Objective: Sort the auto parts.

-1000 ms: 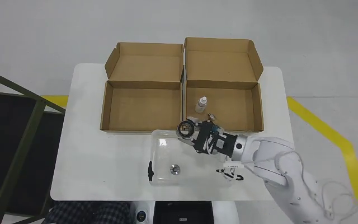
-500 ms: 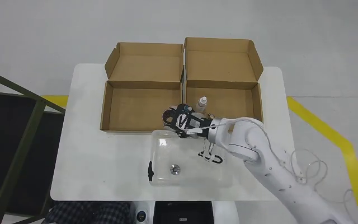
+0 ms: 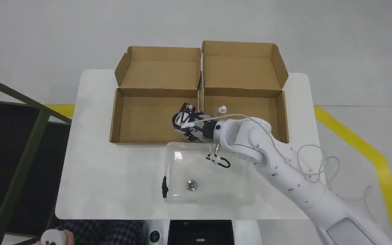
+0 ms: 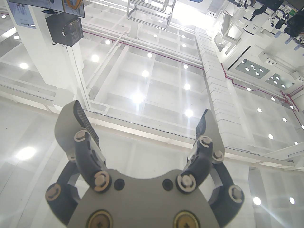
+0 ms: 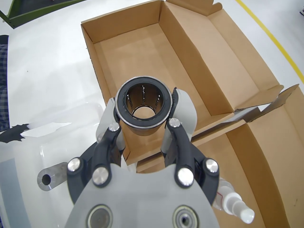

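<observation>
While the linear bearing (image 5: 142,122) is clamped by its outer sleeve in the right gripper (image 5: 144,104), it is poised over the near inner corner of the left cardboard box (image 3: 147,119) — held, not yet let go. That box's floor is seen bare, so nothing is judged sorted into it so far. One item is already accounted for: a small white spray bottle (image 3: 222,110) is seen in the right cardboard box (image 3: 260,116), close to the wall beside its neighbour. Work is left in the clear plastic tray (image 3: 174,150) at the front of the white table (image 3: 98,153), where a small metal part (image 3: 192,184) and a black part (image 3: 164,185) are waiting; roughly the halfway mark is judged to be at hand. The left gripper (image 4: 140,115) is pointed up at the ceiling, its fingers spread wide with nothing between them.

Materials now — the bearing is a short, thick-walled cylinder, dark-rimmed, with rows of tiny steel balls lining its bore. Both boxes are plain brown cardboard, shallow and rectangular, lids folded back. The tray is glossy and see-through; the metal part is dull silver with a hole bored in it.
</observation>
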{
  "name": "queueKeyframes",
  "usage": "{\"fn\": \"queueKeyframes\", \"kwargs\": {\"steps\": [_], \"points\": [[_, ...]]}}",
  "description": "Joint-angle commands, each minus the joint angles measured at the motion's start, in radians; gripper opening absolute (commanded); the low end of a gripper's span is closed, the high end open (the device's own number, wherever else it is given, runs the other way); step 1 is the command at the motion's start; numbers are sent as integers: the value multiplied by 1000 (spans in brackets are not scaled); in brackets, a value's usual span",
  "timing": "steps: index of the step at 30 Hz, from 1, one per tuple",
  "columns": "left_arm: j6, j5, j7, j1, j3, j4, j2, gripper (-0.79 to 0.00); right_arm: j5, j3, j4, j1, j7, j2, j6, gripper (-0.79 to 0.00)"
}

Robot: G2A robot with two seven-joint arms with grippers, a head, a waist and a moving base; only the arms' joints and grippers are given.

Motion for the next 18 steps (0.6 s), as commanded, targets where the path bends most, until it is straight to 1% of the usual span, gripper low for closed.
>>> {"fn": "queueKeyframes", "kwargs": {"steps": [1, 8, 18], "points": [[0, 0, 0, 0, 0, 0, 0, 0, -5, -18, 22, 16, 7, -10, 9, -785], [0, 0, 0, 0, 0, 0, 0, 0, -8, -75, 106, 65, 25, -47, 41, -785], [0, 0, 0, 0, 0, 0, 0, 0, -19, -116, 206, 106, 53, -87, 65, -782]]}}
